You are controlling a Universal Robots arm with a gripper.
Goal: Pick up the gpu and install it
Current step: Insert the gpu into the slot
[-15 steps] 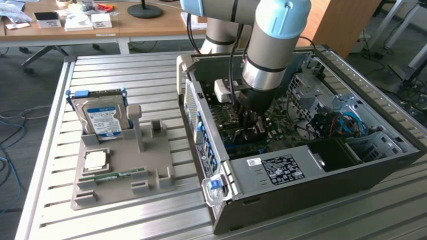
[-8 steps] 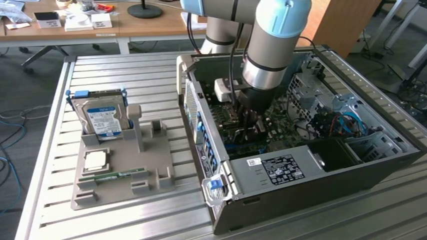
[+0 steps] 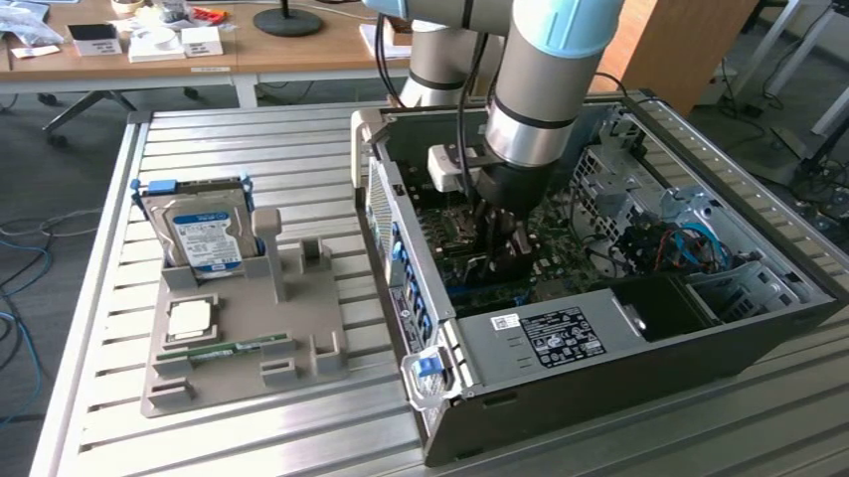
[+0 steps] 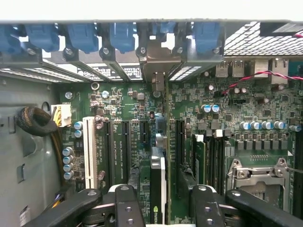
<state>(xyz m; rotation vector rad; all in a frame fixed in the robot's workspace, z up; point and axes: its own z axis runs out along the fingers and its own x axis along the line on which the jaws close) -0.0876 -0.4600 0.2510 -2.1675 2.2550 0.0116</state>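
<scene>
The open hand (image 4: pixel 161 201) is around the gpu (image 4: pixel 157 187), low over the green motherboard (image 4: pixel 236 109) inside the computer case (image 3: pixel 743 338).

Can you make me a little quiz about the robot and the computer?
1. True or false: the gripper is down inside the computer case.
2. What is between the open gripper's fingers? A) hard drive B) gpu C) memory stick
3. Fill in: the hard drive stands on the grey ____ beside the case.

Key:
1. True.
2. B: the gpu sits edge-on between the fingers, among the motherboard slots.
3. Holder.
</scene>
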